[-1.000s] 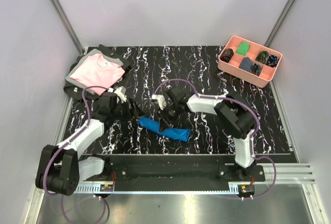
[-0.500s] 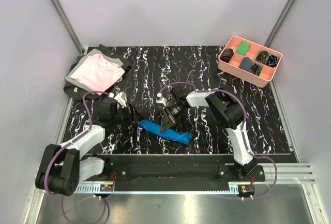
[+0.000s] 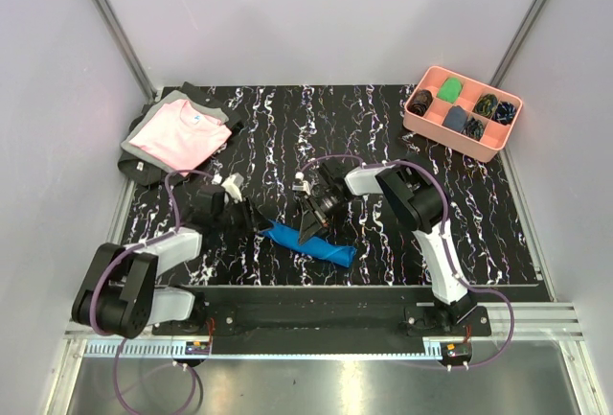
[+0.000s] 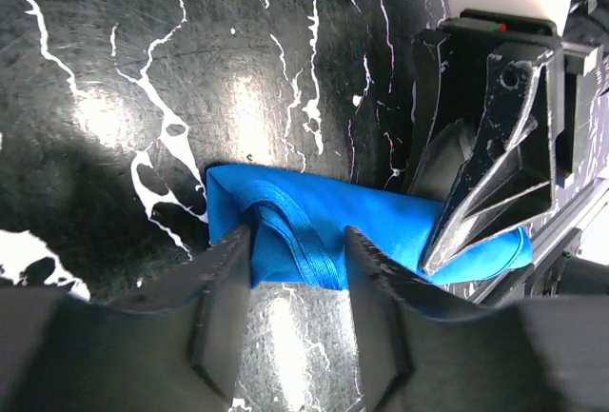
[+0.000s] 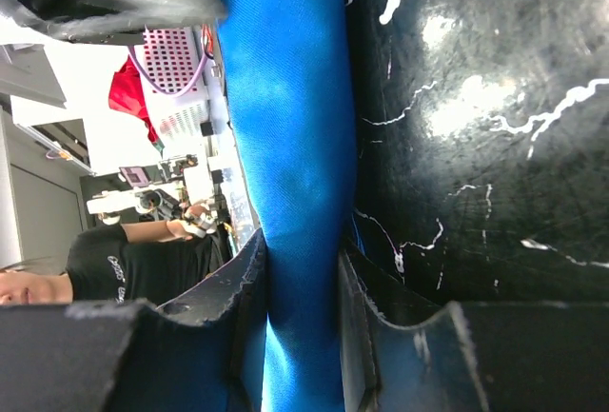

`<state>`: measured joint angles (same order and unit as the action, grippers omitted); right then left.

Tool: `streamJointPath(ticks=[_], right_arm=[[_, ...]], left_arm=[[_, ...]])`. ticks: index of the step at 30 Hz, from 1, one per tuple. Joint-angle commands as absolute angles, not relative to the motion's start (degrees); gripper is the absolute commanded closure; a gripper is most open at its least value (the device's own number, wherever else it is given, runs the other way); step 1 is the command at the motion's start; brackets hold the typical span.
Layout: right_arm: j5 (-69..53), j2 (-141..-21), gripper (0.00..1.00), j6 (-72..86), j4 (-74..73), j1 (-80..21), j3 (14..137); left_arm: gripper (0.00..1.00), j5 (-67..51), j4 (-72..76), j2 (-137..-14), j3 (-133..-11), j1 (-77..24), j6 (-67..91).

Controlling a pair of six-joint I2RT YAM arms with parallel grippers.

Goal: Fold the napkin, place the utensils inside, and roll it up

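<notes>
Black marbled table (image 3: 383,137), bearing the napkin (image 3: 335,252): a rolled blue bundle near the front edge, between my arms. My right gripper (image 5: 303,260): clamped across the roll. My left gripper (image 4: 297,250): half-closed over its end; I cannot tell whether it grips.

The rolled royal-blue satin napkin (image 3: 308,242) lies on the black marbled desk (image 3: 383,127) just toward 6 o'clock of centre, running from 10 to 4 o'clock. The left gripper (image 3: 257,221) has its jaws on either side of the napkin's 10 o'clock end, and the right gripper (image 3: 311,234) has its jaws on either side of the middle. A folded pink shirt (image 3: 180,135) lies at 10 o'clock and a pink compartment tray (image 3: 460,113) at 2 o'clock.
</notes>
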<state>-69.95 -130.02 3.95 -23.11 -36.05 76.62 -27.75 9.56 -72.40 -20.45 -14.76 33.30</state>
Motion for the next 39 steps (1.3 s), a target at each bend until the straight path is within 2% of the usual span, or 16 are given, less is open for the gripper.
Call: streamJointPath(ticks=[1,2,3,4,5,8,9,16,22,31,39], right_arm=[[-68.30,-129.91,0.70,4.31,-24.52,-35.42,78.92],[-66.46,-128.68,0.63,4.31,-24.78,-35.42,78.84],[-65.40,-127.98,0.61,4.31,-24.96,-35.42,78.92],[-63.22,-127.19,0.59,4.48,-25.13,-35.42,79.19],[-61.63,-125.35,0.50,4.66,-25.48,-35.42,79.28],[-53.99,-120.35,0.36,4.66,-25.75,-35.42,79.37],[-51.79,-118.93,0.34,4.48,-25.84,-35.42,79.28],[-27.56,-103.83,0.27,-3.91,-25.23,-39.19,75.77],[-5.32,-96.34,0.22,-14.40,-17.60,-52.90,66.90],[3.42,-98.78,0.19,-18.81,-13.19,-60.64,62.23],[3.07,-103.26,0.19,-19.34,-13.79,-61.00,62.66]], left_arm=[[0.77,-30.24,13.80,-74.79,-20.74,-15.38,33.40],[0.84,-29.97,13.10,-75.23,-21.09,-15.38,33.22],[0.98,-29.27,11.62,-76.10,-21.88,-15.38,33.05],[1.00,-29.18,10.82,-76.37,-22.41,-15.38,32.79],[1.00,-29.09,9.94,-76.81,-22.93,-15.38,32.35],[1.00,-27.86,5.90,-77.52,-25.04,-15.38,32.17],[1.00,-27.25,3.89,-77.95,-26.18,-15.38,32.17],[1.00,-27.42,-4.30,-81.12,-31.72,-15.29,31.64],[1.00,-28.65,-8.61,-84.28,-35.68,-14.33,30.41],[1.00,-31.55,-10.72,-88.07,-39.11,-13.71,29.62],[1.00,-31.73,-11.16,-88.33,-39.73,-13.80,29.27]])
